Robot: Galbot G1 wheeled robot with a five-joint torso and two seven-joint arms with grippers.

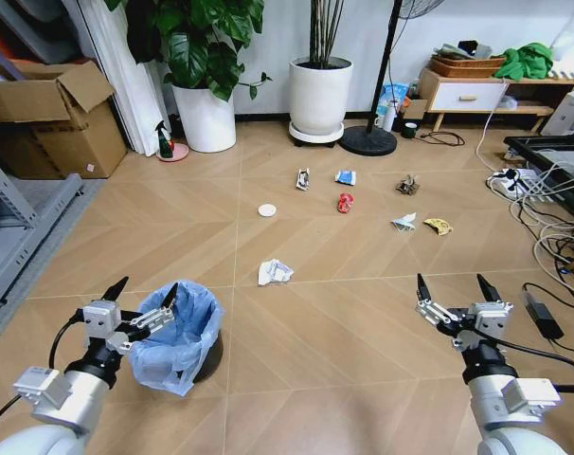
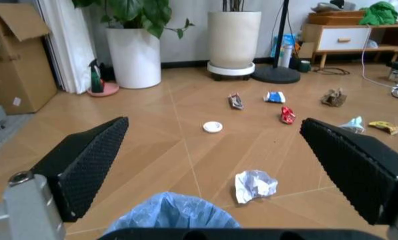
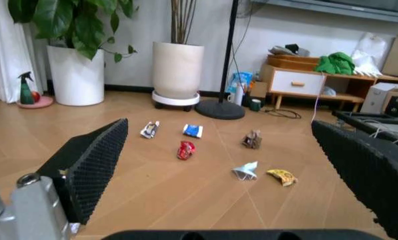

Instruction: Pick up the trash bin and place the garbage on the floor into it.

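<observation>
The trash bin (image 1: 185, 343), dark and lined with a crinkly light blue bag (image 2: 175, 216), stands on the herringbone floor (image 1: 344, 322) at the near left. My left gripper (image 1: 147, 288) is open at the bin's left rim, with one fingertip over the bag's edge. At the near right, my right gripper (image 1: 450, 281) hangs open and holds nothing. The garbage lies beyond: crumpled white paper (image 1: 274, 272), a white disc (image 1: 267, 209), a black-white wrapper (image 1: 303, 178), a blue wrapper (image 1: 346, 176), a red can (image 1: 345, 202), brown paper (image 1: 407, 185), a pale scrap (image 1: 404, 222) and a yellow wrapper (image 1: 439, 227).
Two white plant pots (image 1: 206, 118) (image 1: 320, 95), a green spray bottle (image 1: 163, 142) and a fan base (image 1: 367, 140) line the far wall. A cardboard box (image 1: 50, 123) and metal rack (image 1: 12, 237) stand on the left. Cables and a power strip (image 1: 529, 185) lie on the right.
</observation>
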